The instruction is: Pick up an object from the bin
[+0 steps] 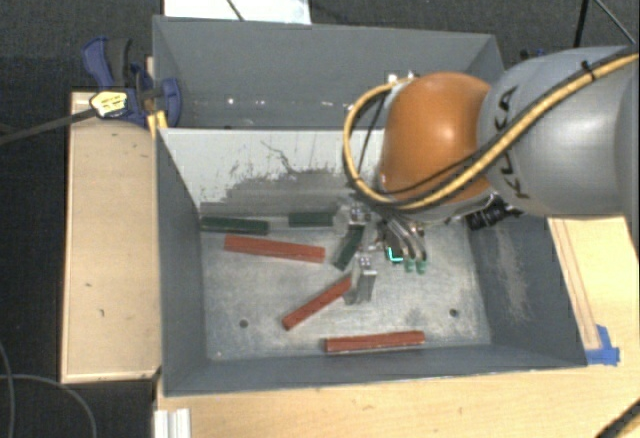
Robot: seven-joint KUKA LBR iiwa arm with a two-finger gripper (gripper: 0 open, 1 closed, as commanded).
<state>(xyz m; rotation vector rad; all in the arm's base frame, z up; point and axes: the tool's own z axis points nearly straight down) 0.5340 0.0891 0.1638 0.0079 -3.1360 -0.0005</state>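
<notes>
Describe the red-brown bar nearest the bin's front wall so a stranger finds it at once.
Find the grey bin and go to its wall at the bottom of the view. Right along that wall lies a red-brown bar, nearly level. Its two red-brown neighbours, the slanted bar and the upper bar, lie farther in; this one lies alone, touching nothing.

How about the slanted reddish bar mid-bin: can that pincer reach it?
Probably yes: the pincer sits at the upper end of the slanted reddish bar; nothing lies on it, though a dark green bar lies close.
</notes>
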